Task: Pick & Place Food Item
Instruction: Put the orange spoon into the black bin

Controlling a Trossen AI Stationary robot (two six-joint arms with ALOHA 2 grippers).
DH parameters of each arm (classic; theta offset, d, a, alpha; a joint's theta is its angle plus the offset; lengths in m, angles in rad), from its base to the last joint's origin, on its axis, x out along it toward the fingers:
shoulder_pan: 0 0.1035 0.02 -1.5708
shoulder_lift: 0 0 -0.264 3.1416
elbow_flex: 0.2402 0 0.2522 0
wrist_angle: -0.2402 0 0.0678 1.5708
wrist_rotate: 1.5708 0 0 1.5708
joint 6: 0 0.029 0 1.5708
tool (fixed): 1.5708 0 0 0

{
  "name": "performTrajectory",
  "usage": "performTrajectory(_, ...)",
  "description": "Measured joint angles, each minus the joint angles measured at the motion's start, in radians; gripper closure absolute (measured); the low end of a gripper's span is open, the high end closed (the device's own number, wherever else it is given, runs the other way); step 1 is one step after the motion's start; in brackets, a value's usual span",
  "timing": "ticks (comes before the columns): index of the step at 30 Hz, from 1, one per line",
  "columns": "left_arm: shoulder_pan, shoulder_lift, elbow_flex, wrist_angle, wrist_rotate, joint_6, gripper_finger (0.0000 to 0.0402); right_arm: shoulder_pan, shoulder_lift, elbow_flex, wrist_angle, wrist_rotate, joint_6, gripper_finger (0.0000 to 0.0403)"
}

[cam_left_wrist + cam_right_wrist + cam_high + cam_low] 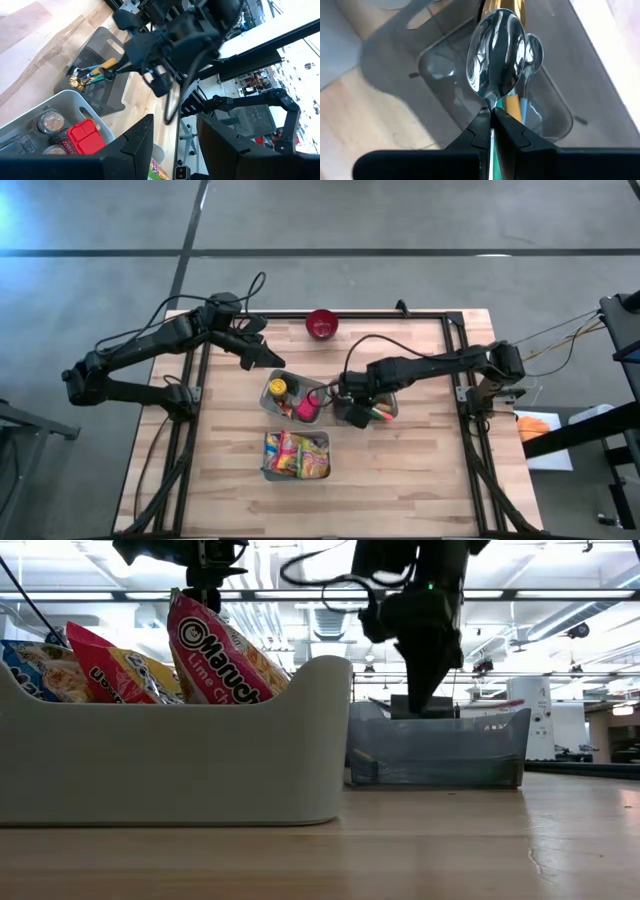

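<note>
My right gripper (350,398) hangs over the grey bin (383,416) at the table's middle, shut on a shiny spoon (497,50). Other utensils (532,50) with gold, orange and blue handles lie in that bin. In the low view this gripper (420,690) points down above the bin (435,750). My left gripper (268,360) waits open, raised beyond the white bin of jars (268,406), nothing between its fingers (142,142). Snack packets (297,455) fill a third bin near the front. One packet (215,655) stands up out of it. My right gripper pinches the spoon's neck (493,100) between its two fingers, just behind the bowl, with a teal handle showing between the fingers. The fingers come from above, pointing steeply down. The spoon's bowl points down over the grey bin. Whether it touches anything there I cannot tell.
A red bowl (322,325) sits at the table's far edge. The white bin holds jars (50,122) and a red box (85,137). The three bins crowd the table's middle. Bare wood (420,470) lies at the near right and the left.
</note>
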Motion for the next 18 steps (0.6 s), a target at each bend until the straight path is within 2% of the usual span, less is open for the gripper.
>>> performTrajectory(10, 0.000, 0.000, 0.000, 0.000, 0.000, 0.000, 0.0249, -0.096, 0.000, -0.105, 0.144, -0.096, -0.280, 0.0395)
performTrajectory(18, 0.000, 0.000, 0.000, 0.000, 0.000, 0.000, 0.0249, -0.163, 0.000, -0.196, 0.299, -0.203, -0.305, 0.0395)
